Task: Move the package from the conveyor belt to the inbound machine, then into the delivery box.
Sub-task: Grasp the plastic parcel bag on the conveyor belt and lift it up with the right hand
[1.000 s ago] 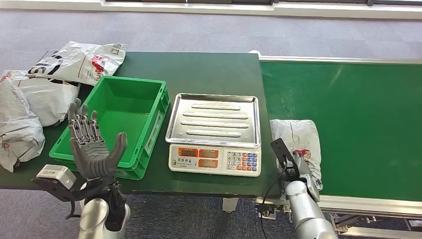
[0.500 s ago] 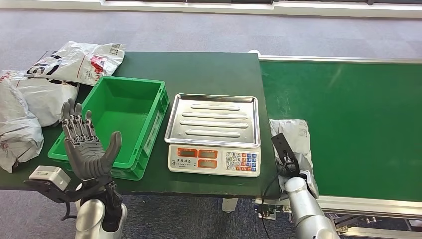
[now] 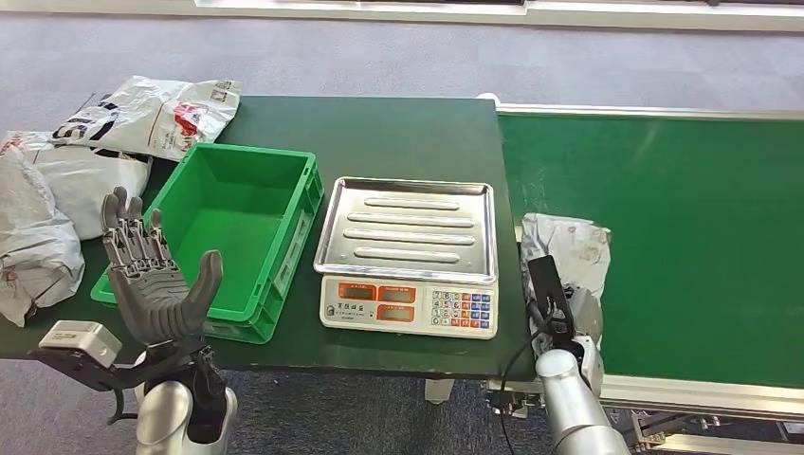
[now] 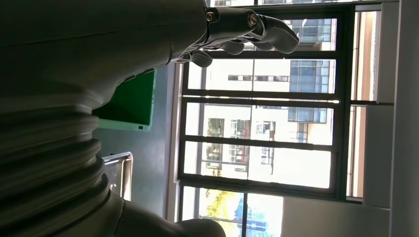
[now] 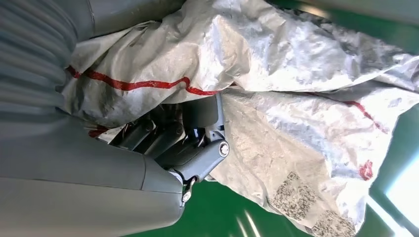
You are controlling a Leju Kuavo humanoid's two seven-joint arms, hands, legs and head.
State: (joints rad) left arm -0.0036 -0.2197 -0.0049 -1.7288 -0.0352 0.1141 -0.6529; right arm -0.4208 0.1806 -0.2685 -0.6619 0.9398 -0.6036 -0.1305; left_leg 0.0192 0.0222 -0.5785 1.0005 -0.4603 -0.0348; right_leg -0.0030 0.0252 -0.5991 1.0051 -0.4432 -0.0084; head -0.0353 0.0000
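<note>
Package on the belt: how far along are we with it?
Early. Nothing is delivered: the scale tray and green box are empty. In hand: the right hand has its fingers dug into the grey package, which looks bunched on the conveyor belt. The left hand is open, idle. Left: lift, weigh, box.
</note>
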